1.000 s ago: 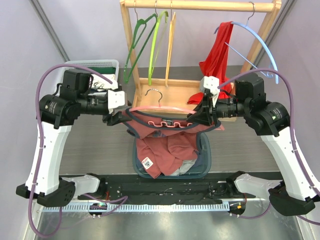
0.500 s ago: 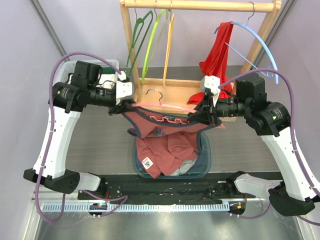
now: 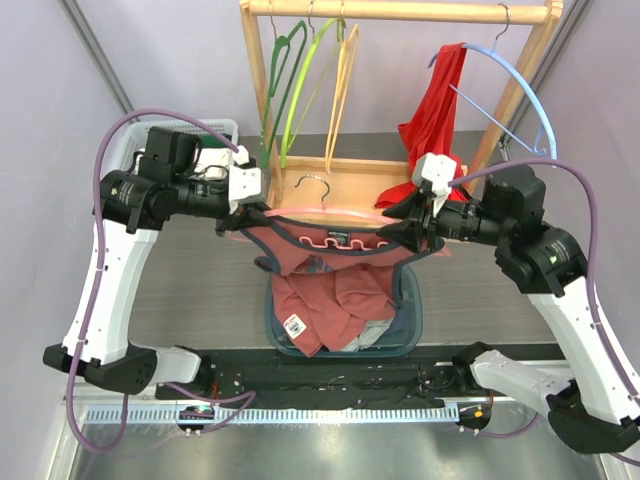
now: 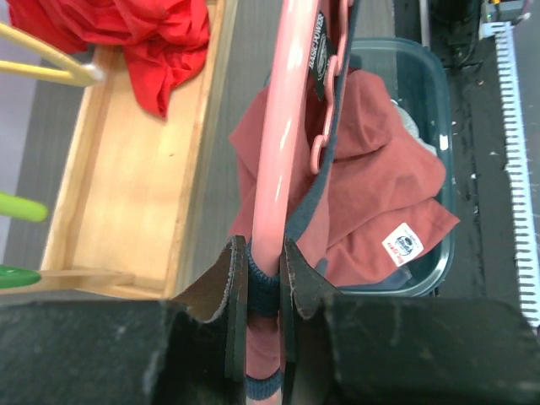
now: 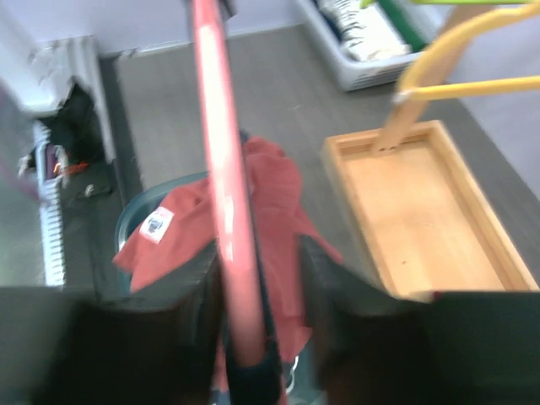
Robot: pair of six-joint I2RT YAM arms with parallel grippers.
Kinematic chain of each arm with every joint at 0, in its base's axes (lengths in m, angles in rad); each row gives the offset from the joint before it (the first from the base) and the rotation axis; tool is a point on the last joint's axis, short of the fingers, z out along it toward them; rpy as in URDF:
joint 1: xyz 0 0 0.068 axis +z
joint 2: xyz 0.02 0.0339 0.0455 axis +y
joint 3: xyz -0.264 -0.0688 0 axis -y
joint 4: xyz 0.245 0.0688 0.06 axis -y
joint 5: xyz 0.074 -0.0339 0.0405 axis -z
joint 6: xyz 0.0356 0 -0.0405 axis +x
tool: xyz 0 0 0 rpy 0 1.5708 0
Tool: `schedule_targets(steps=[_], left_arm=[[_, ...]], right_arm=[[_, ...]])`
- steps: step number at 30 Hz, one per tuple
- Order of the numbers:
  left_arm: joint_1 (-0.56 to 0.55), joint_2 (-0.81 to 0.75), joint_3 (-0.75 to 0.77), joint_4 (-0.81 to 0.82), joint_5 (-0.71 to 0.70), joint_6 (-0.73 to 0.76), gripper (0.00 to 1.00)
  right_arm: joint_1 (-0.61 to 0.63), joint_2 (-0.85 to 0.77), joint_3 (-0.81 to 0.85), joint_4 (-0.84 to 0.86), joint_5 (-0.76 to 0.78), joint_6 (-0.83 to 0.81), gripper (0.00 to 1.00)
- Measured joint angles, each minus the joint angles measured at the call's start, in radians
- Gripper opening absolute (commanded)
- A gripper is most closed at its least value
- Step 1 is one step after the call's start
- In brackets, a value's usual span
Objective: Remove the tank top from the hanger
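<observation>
Pink plastic hanger (image 3: 320, 213) spans level between both arms in the overhead view. The maroon, navy-edged tank top (image 3: 320, 255) drapes from it above a dark rectangular bin (image 3: 412, 320) of crumpled clothes. Room to move lies left and right over the grey table (image 3: 180, 290). The wooden rack (image 3: 400, 12) and a red garment (image 3: 435, 110) crowd the far side.

Left wrist view: the left gripper (image 4: 261, 245) pinches narrow on the tank top's navy strap over the hanger end.

Right wrist view, blurred: the right gripper (image 5: 261, 249) straddles the smooth bar loosely, with a gap beside one finger.
</observation>
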Motion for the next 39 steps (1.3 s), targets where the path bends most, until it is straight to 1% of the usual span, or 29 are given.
schedule_targets(steps=[4,7,9,11,13,15,18,24,27,33,39], left_arm=[[-0.003,-0.006,-0.027,0.000,0.017,-0.067,0.00],[-0.003,-0.014,-0.062,0.004,0.018,-0.143,0.00],[-0.003,-0.016,-0.075,0.006,0.017,-0.194,0.00],[-0.003,-0.016,-0.076,0.013,0.012,-0.240,0.00],[-0.003,-0.018,-0.076,0.022,0.002,-0.271,0.00],[-0.003,-0.019,-0.076,0.027,-0.006,-0.288,0.00],[-0.004,-0.019,-0.076,0.020,-0.025,-0.290,0.00],[-0.010,-0.019,-0.076,-0.015,-0.072,-0.277,0.00],[-0.010,-0.019,-0.076,-0.016,-0.089,-0.269,0.00],[-0.010,-0.019,-0.076,-0.016,-0.099,-0.268,0.00],[-0.010,-0.019,-0.076,-0.016,-0.117,-0.315,0.00]], right_arm=[[-0.001,-0.058,-0.066,0.141,0.130,0.066,0.67],[0.000,-0.063,-0.068,0.203,0.231,0.107,0.70],[0.002,-0.060,-0.066,0.220,0.318,0.135,0.71],[0.002,-0.059,-0.066,0.225,0.394,0.161,0.74],[0.003,-0.069,-0.066,0.226,0.463,0.186,0.74],[0.003,-0.097,-0.072,0.226,0.511,0.207,0.75],[0.001,-0.188,-0.106,0.242,0.577,0.241,0.74],[-0.005,-0.389,-0.179,0.292,0.622,0.322,0.74],[-0.005,-0.447,-0.218,0.300,0.644,0.353,0.74],[-0.005,-0.461,-0.278,0.262,0.715,0.383,0.74],[-0.005,-0.459,-0.279,0.235,0.715,0.417,0.76]])
